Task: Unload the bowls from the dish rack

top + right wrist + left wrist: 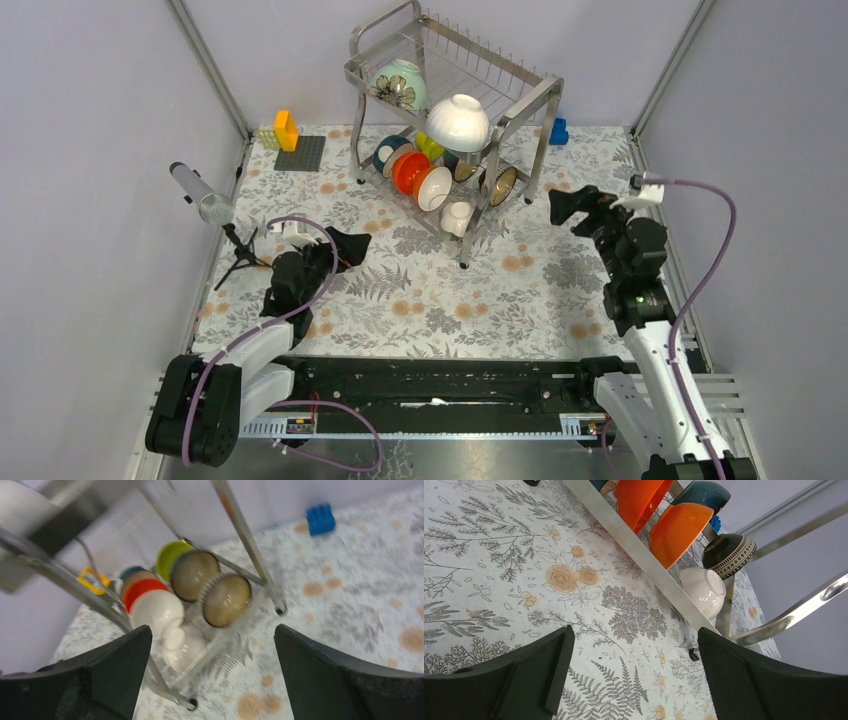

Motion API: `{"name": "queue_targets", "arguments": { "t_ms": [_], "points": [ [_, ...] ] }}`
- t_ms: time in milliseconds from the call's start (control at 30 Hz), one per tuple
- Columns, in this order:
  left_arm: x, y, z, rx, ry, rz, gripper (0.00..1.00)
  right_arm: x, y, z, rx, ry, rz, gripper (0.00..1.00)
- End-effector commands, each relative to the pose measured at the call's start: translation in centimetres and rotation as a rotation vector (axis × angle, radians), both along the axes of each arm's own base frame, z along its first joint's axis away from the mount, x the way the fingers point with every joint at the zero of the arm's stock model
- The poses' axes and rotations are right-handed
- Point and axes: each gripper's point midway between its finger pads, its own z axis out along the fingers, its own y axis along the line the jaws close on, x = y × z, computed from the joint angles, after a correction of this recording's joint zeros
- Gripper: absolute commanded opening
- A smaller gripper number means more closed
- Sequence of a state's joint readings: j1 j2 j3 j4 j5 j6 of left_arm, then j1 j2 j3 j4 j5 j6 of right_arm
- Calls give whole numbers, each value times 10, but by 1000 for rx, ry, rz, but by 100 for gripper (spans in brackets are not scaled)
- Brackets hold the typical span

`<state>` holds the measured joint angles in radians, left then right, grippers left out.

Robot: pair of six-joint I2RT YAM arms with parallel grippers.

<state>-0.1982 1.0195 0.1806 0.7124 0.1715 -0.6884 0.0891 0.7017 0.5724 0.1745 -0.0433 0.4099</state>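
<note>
The steel dish rack (520,100) stands at the back of the floral mat. Its upper tier holds a floral bowl (398,84) and a white bowl (458,122). The lower tier carries several bowls on edge: blue (386,151), orange (408,172), yellow-green (430,145), brown-gold (500,185) and a small white one (457,217). My left gripper (345,245) hovers open over the mat, left of the rack; the rack's rail (624,545) and orange bowls (679,530) lie ahead of it. My right gripper (565,205) is open to the rack's right, facing the brown-gold bowls (227,600).
A microphone on a small tripod (205,200) stands at the left edge. A yellow block (286,130) on a grey baseplate (300,153) sits at the back left. A blue block (558,131) lies behind the rack's right leg. Walls close in on three sides.
</note>
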Motion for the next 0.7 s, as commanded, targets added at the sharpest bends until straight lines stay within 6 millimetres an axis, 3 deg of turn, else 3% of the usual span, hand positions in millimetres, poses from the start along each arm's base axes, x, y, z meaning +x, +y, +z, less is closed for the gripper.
{"name": "queue_targets", "arguments": {
  "t_ms": [0, 100, 267, 500, 667],
  "points": [
    [1, -10, 22, -25, -83, -52, 99, -14, 30, 69, -63, -71, 201, 100],
    [0, -12, 23, -32, -87, -63, 99, -24, 46, 111, -86, -120, 305, 100],
    [-2, -17, 25, -38, -96, -97, 99, -40, 63, 160, -182, -185, 439, 100],
    [-3, -19, 26, -40, -102, -109, 99, -33, 101, 202, -223, -248, 610, 100],
    [-3, -20, 26, -39, -102, -116, 99, -23, 141, 221, -333, -267, 661, 100]
  ]
}}
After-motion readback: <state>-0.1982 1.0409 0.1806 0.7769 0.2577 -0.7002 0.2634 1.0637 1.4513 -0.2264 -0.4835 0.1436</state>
